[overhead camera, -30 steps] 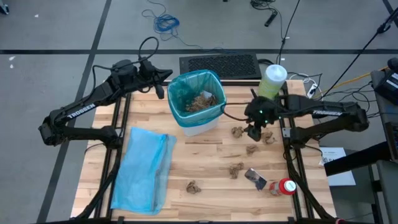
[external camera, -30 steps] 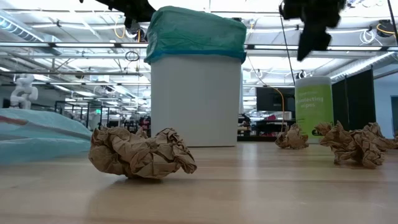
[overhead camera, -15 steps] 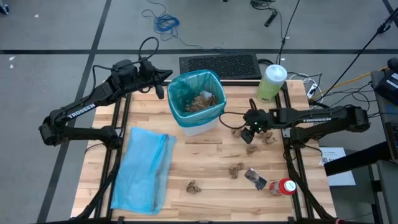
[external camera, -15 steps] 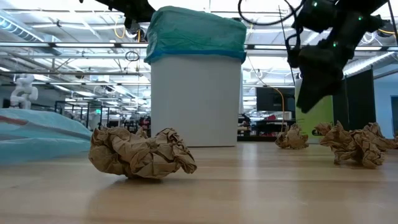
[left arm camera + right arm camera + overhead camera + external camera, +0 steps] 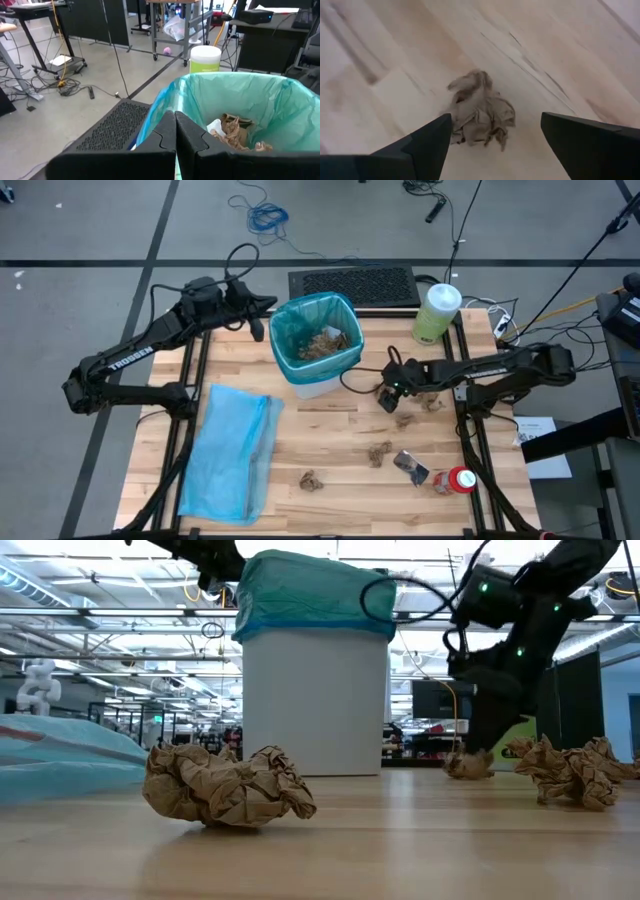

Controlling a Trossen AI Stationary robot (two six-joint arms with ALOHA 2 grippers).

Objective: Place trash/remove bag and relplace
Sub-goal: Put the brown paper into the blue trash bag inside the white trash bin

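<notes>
Wooden table planks (image 5: 420,45) fill the right wrist view. Right gripper (image 5: 388,397): low over the table, right of the bin, fingers spread wide. One brown paper wad (image 5: 480,112) lies on the wood between the fingers (image 5: 427,145), touching neither; the low view shows the gripper (image 5: 470,745) directly above this wad (image 5: 468,764). The wad is an irregular clump with no clear long axis.

Further wads lie on the right half of the table: two just right of the gripper (image 5: 405,420) (image 5: 433,402), one nearer (image 5: 379,452), one near the front edge (image 5: 309,478). A silvery wrapper (image 5: 410,467) and a red-and-white object (image 5: 459,479) lie at the near right.

The white bin (image 5: 325,380) stands far-centre, lined with the teal-green bag (image 5: 300,315), wads inside. Left gripper (image 5: 258,320): fingers (image 5: 165,135) closed together, at the bin's left rim. The pale blue bag (image 5: 230,450) lies flat at the near left, long axis running near to far. A green canister (image 5: 436,312) stands at the far right.
</notes>
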